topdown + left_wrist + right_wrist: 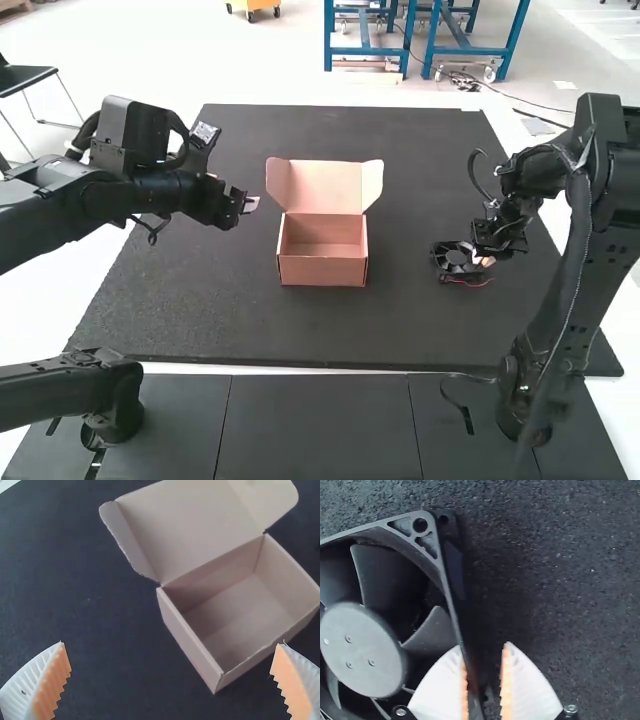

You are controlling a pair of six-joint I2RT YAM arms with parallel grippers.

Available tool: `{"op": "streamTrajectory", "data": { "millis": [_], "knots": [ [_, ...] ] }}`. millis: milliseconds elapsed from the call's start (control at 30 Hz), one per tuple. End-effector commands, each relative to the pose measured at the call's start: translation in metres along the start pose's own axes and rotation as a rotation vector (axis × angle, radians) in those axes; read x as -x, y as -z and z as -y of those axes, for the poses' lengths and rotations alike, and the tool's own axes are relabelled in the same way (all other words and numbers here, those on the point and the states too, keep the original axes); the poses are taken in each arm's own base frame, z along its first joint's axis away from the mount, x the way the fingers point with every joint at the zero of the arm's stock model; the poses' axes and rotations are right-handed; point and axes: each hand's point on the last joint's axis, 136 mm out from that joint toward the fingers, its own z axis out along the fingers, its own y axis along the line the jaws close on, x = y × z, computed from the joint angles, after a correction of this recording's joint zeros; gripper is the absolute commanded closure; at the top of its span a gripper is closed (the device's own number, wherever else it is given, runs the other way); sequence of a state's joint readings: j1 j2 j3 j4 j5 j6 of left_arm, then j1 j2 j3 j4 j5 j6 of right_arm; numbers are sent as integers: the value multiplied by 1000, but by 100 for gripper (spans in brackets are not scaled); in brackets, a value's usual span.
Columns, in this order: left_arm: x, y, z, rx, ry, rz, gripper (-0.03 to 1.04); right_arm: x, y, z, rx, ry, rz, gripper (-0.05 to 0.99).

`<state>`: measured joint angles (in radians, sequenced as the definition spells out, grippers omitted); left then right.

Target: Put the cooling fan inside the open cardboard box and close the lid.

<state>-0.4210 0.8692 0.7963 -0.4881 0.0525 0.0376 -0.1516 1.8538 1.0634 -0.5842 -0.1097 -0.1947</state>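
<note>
The fan (452, 260) lies on the black mat (180, 300), well to the right of the box (322, 262) and clear of it. It is black, with a square frame and a round hub at the middle of its blades, which the right wrist view (370, 645) shows from close above. A thin red wire (470, 283) trails from it onto the mat on the near side.

The right gripper (487, 258) is down at the fan's right edge. Its white ribbed fingers are drawn close together and grasp the fan's frame, one finger inside over the blades and the other outside, with the frame's edge running between the orange pads (484, 650).

The box stands near the middle of the mat, brown cardboard, open at the top with nothing inside (185, 645). Its lid (322, 185) stands up from the far wall, a small flap at each side (195, 525).

The left gripper (245, 205) hangs above the mat just left of the box, level with the lid and not touching it. Its fingers are spread wide and hold nothing (170, 646), their orange pads (47, 690) facing inward.
</note>
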Motion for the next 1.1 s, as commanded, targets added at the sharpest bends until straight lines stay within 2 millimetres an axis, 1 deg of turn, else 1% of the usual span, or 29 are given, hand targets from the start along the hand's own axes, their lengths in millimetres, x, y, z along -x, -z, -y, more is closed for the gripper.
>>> {"op": "streamTrajectory", "data": {
  "millis": [0,100,200,300,367,433,533,567,733,800,933,1000,1067],
  "knots": [
    [26,17,-1,3,-3,78,7,-1,-9,3,-13,-6,-29,86],
    [25,18,-1,3,-2,79,7,0,-11,-1,-7,-11,-36,95],
    [24,17,-1,2,0,76,7,2,-11,-7,9,-28,-32,95],
    [18,15,0,1,1,61,7,12,-2,-13,28,-41,-16,95],
    [12,13,0,2,0,46,7,14,10,-17,56,-53,-32,95],
    [8,12,0,2,1,35,7,20,24,-19,67,-66,-7,95],
    [7,12,0,3,0,35,7,35,63,-24,67,-93,105,96],
    [8,12,0,4,1,36,7,35,75,-27,75,-106,133,96],
    [7,11,-2,11,2,34,7,21,120,-47,143,-168,219,96],
    [5,9,-2,15,3,30,7,15,133,-54,161,-189,244,96],
    [1,6,-3,21,11,26,7,-5,155,-80,246,-213,259,96],
    [-1,5,-4,28,16,23,7,-16,161,-94,284,-214,256,96],
    [-2,4,-5,31,21,22,7,-32,166,-111,330,-207,227,96]
  ]
}}
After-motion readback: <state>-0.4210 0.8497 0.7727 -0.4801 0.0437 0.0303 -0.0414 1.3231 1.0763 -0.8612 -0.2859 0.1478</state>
